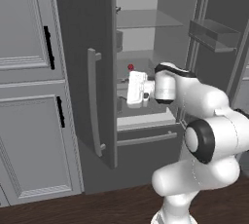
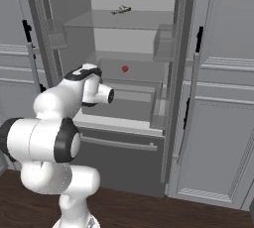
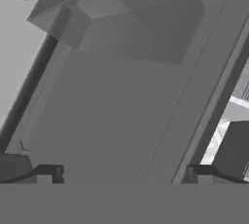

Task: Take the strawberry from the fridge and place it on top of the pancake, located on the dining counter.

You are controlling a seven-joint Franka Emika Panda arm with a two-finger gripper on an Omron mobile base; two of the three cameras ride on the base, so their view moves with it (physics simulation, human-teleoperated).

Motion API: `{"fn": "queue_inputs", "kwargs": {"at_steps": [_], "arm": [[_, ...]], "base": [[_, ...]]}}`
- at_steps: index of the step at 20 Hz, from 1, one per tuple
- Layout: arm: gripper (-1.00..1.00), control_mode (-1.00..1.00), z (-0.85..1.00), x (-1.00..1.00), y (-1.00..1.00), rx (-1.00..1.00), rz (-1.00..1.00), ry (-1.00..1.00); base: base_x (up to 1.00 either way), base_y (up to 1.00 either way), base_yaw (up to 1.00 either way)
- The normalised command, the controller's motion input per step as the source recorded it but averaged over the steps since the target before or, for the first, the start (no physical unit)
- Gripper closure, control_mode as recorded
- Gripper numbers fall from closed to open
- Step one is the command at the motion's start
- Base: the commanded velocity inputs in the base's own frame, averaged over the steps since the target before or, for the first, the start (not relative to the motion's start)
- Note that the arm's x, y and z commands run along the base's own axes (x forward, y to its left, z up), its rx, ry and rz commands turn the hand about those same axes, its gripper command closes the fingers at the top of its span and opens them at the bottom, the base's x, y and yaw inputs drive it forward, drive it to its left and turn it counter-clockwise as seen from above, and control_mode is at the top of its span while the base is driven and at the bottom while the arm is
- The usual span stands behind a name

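The fridge [image 1: 87, 47] stands with both doors open. The strawberry [image 1: 130, 66] [image 2: 125, 68], a tiny red berry, rests on the middle glass shelf near the back wall. My white hand [image 1: 136, 89] hovers inside the opening, just below and in front of the berry, turned toward the left door. In the hand view my gripper [image 3: 124, 175] is open, its two dark fingertips [image 3: 48, 173] far apart with nothing between them, facing a grey door panel and bin. The pancake and the dining counter are out of view.
A small grey-green item [image 2: 120, 10] lies on the top shelf. Door bins [image 1: 214, 33] [image 2: 161, 43] jut from the doors. The bottom drawer [image 2: 119, 145] is shut below my arm. Light grey cabinets [image 1: 29, 96] flank the fridge. A long bar handle [image 1: 92, 101] runs down the left door.
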Motion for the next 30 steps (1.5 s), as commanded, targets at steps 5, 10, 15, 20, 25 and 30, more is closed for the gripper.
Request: {"fn": "queue_inputs", "kwargs": {"at_steps": [5, 10, 15, 20, 25, 30], "arm": [[-1.0, -1.0, 0.01, 0.06, 0.58, 0.0, 0.19, 0.18], [-1.0, -1.0, 0.0, 0.0, 0.88, -0.01, 0.16, 0.17], [-1.0, -1.0, 0.0, -0.08, 0.91, -0.01, 0.14, 0.1], [-1.0, -1.0, 0.0, -0.08, 0.87, 0.0, 0.12, 0.11], [-1.0, -1.0, 0.0, -0.03, 0.78, -0.03, 0.08, 0.11], [-1.0, -1.0, 0.0, -0.03, 0.16, -0.05, 0.01, 0.04]], "base": [[0.0, 0.0, 0.0], [0.0, 0.0, 0.0], [0.0, 0.0, 0.0], [0.0, 0.0, 0.0], [0.0, 0.0, 0.0], [0.0, 0.0, 0.0]]}}
